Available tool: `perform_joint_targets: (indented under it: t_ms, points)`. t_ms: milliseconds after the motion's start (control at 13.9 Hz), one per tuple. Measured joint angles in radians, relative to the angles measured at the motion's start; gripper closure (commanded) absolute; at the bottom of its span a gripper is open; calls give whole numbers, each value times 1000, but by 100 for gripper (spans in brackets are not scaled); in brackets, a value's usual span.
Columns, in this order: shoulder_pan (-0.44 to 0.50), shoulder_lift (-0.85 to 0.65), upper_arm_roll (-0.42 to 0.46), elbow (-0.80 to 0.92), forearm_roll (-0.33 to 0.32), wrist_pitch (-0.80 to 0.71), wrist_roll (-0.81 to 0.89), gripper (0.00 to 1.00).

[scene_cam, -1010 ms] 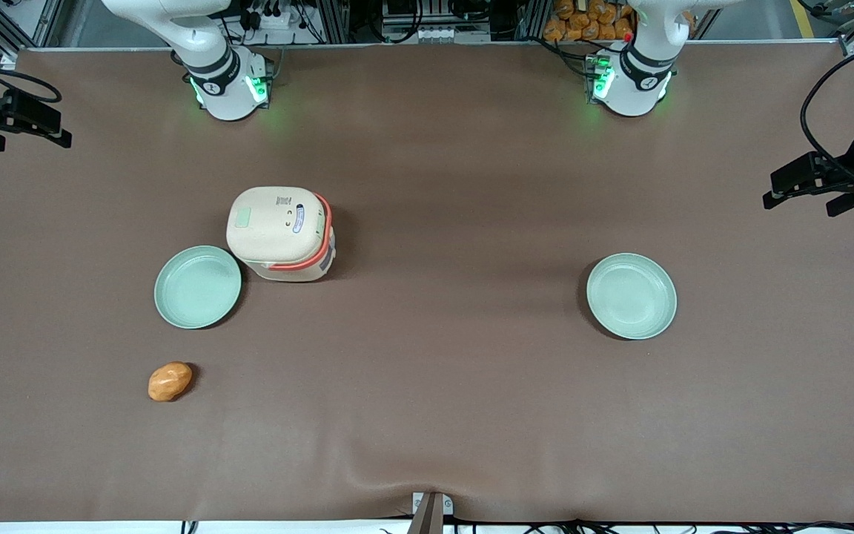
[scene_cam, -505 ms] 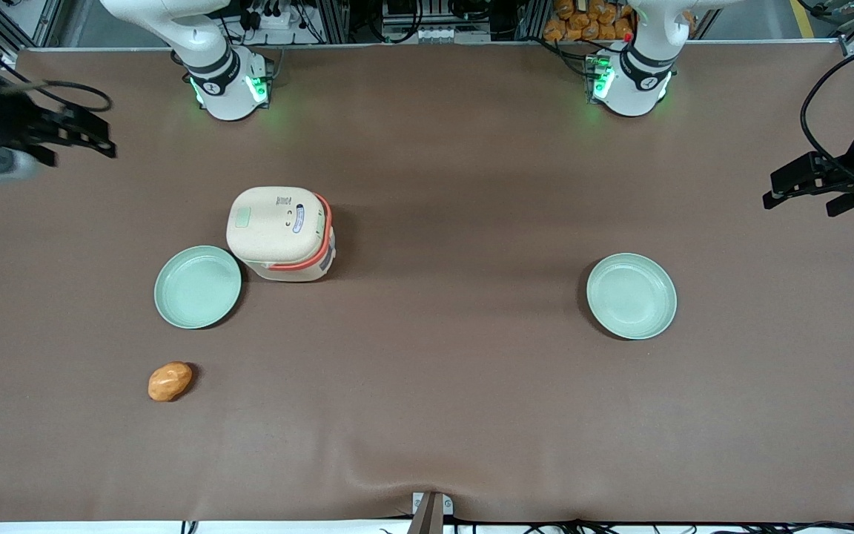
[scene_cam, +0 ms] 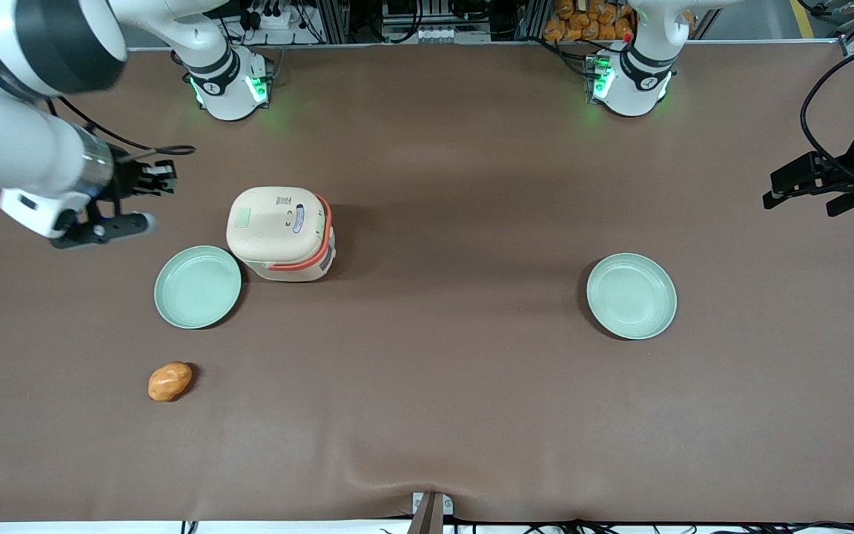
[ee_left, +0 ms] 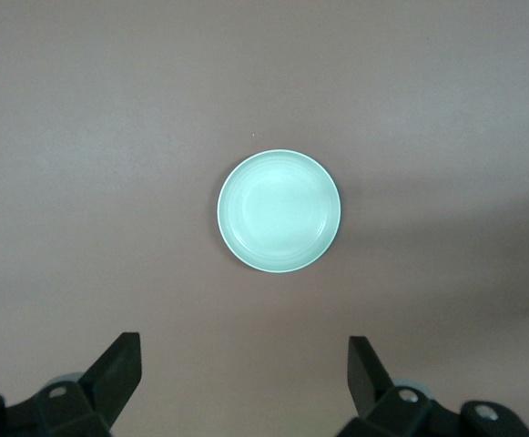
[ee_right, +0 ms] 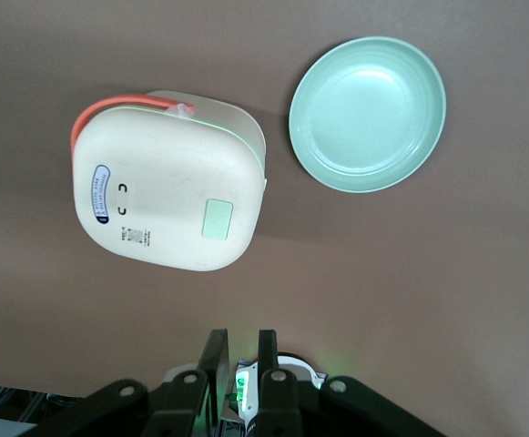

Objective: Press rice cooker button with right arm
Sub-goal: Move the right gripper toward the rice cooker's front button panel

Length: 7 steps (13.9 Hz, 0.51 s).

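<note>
The cream rice cooker with its coral band stands on the brown table, lid closed. Its pale green button sits on the lid at the edge toward the working arm's end. My right arm reaches in over the table from that end. Its gripper hangs in the air beside the cooker, apart from it and short of the button. The right wrist view looks down on the cooker and button; the gripper shows its fingers nearly shut and still closing, close together with nothing between them.
A pale green plate lies beside the cooker, nearer the front camera, also seen as the plate. An orange-brown bread roll lies nearer still. A second green plate lies toward the parked arm's end.
The right arm has swung in from the table's edge toward the cooker, the gripper now much closer to it. The cooker, plates and roll have not moved.
</note>
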Motion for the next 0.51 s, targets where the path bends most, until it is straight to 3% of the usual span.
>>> perform_joint_targets:
  t_ms: [361, 505]
  points:
    - [3, 6, 0, -151, 73, 76, 1, 100]
    - [5, 9, 0, -208, 78, 114, 7, 100]
